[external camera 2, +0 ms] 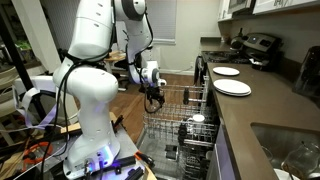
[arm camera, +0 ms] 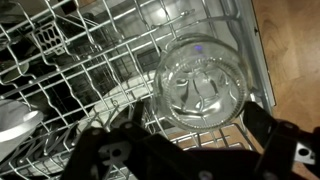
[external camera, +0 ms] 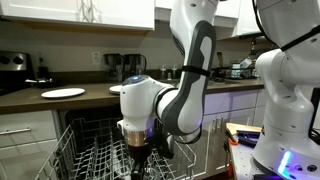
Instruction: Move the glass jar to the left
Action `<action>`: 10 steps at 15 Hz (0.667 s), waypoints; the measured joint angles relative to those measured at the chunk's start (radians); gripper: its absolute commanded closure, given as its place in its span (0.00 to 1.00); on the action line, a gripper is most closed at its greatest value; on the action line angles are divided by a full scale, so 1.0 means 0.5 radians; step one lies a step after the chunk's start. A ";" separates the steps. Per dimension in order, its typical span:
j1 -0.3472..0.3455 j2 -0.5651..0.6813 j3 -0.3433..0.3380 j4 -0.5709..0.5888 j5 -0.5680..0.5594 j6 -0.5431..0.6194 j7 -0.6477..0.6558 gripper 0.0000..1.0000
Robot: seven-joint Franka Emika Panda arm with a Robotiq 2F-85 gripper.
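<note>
In the wrist view the glass jar (arm camera: 200,85) is seen from above: clear, round, with a wide rim, standing in the wire dishwasher rack (arm camera: 90,60) near its right edge. My gripper (arm camera: 196,128) is open just above it. One dark finger (arm camera: 128,132) shows at the jar's lower left and the other at its lower right, and I see no contact with the glass. In both exterior views the gripper (external camera: 140,150) (external camera 2: 155,97) hangs low over the pulled-out rack. I cannot make out the jar in those views.
The rack (external camera: 95,155) (external camera 2: 180,108) is slid out from under the counter. White plates lie on the counter (external camera: 63,93) (external camera 2: 232,88). A white object (arm camera: 14,118) sits at the rack's left. Wood floor (arm camera: 292,60) lies beyond the rack. A white robot body (external camera 2: 85,95) stands close by.
</note>
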 measured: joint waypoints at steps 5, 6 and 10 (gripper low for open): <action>0.004 0.055 -0.011 -0.011 0.075 0.098 -0.005 0.00; 0.004 0.055 -0.010 -0.011 0.096 0.098 -0.007 0.00; 0.004 0.055 -0.003 -0.015 0.178 0.095 -0.014 0.00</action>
